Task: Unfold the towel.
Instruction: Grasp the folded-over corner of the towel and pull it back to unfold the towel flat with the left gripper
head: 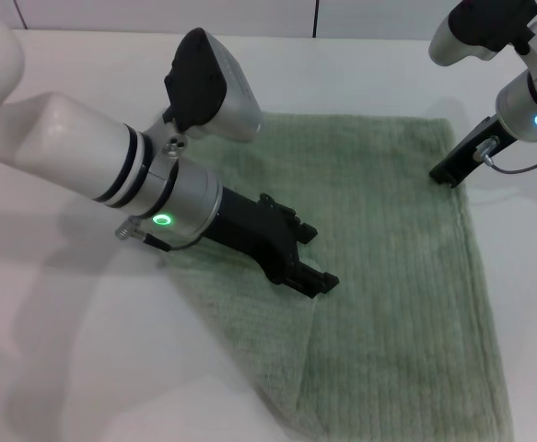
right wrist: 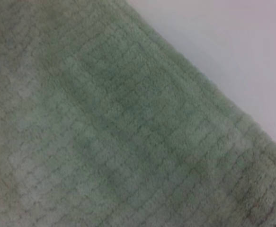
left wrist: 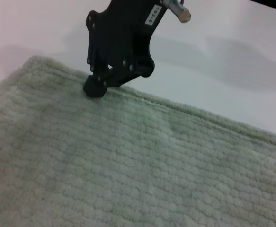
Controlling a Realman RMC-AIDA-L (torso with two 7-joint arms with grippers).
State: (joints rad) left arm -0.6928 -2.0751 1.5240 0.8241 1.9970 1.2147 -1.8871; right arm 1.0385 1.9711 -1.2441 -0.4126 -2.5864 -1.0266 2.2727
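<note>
The sage-green towel (head: 388, 276) lies on the white table, with its near left corner folded over onto it. My left gripper (head: 312, 258) hovers low over the towel's left half with its fingers apart, holding nothing. My right gripper (head: 445, 173) is at the towel's far right edge. The left wrist view shows it (left wrist: 95, 89) with its fingers together, tip resting on the hem of the towel (left wrist: 128, 161). The right wrist view shows only ribbed towel (right wrist: 109, 132) and its edge, close up.
The white table (head: 65, 368) surrounds the towel on all sides and shows bare in the left wrist view (left wrist: 223, 61). The towel's near edge runs out of the head view at the bottom.
</note>
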